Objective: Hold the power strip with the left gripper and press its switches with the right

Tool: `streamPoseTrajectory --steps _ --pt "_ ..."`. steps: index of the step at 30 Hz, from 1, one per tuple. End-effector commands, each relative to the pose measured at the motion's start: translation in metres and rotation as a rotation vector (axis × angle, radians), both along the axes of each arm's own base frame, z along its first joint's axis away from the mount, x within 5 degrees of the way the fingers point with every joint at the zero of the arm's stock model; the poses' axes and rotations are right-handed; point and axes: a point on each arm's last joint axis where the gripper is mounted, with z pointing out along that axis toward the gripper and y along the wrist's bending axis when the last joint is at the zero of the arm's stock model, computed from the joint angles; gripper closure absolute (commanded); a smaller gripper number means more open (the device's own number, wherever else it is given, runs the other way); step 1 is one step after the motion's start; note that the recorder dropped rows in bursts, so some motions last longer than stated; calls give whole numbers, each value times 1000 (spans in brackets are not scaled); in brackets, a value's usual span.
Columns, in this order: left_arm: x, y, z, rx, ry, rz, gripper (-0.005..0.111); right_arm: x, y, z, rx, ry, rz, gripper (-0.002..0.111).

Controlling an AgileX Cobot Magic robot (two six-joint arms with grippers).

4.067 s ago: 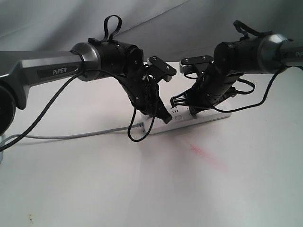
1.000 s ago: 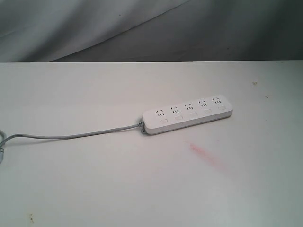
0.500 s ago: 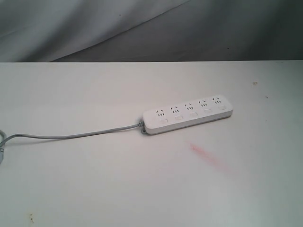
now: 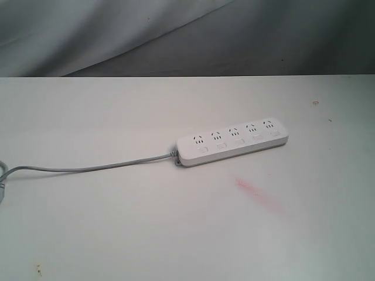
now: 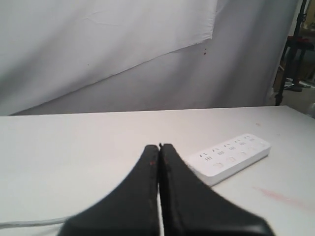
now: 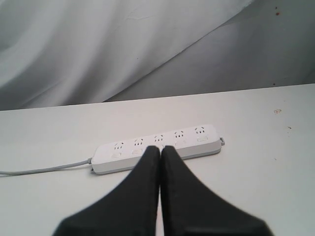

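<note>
The white power strip (image 4: 233, 143) lies flat on the table right of centre, its grey cord (image 4: 88, 168) trailing off to the left edge. Its row of small white switches (image 4: 238, 141) faces up along the near side. Neither arm shows in the exterior view. In the left wrist view my left gripper (image 5: 159, 147) is shut on nothing, well back from the power strip (image 5: 229, 157). In the right wrist view my right gripper (image 6: 160, 148) is also shut and empty, its tips overlapping the near edge of the power strip (image 6: 157, 147) in the picture.
A reddish smear (image 4: 258, 193) marks the white table (image 4: 117, 234) in front of the strip. A grey cloth backdrop (image 4: 176, 35) hangs behind the far table edge. A dark stand (image 5: 295, 54) is visible off the table in the left wrist view.
Four seconds ago both arms hung over the power strip; by one second ago they had pulled out of the exterior view. Nothing has shifted in the last second.
</note>
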Motion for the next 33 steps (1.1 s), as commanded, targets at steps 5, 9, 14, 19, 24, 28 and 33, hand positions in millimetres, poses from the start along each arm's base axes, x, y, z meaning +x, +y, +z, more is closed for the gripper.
streamPoseTrajectory --steps 5,9,14,19,24,28,33 --pt "-14 15 3 164 -139 92 107 0 0 -1 -7 -2 1 108" --pt "-21 18 1 203 -160 118 107 0 0 -1 -7 -2 1 108" --pt "-26 20 0 227 -170 164 107 0 0 -1 -7 -2 1 108" --pt "-26 22 -2 252 -156 202 107 0 0 -1 -7 -2 1 108" --pt "-26 23 -2 258 -155 224 107 0 0 -1 -7 -2 1 108" --pt "-26 23 -2 258 -153 223 107 0 0 -1 -7 -2 1 108" --pt "-26 23 -2 238 -148 223 107 0 0 -1 -7 -2 1 108"
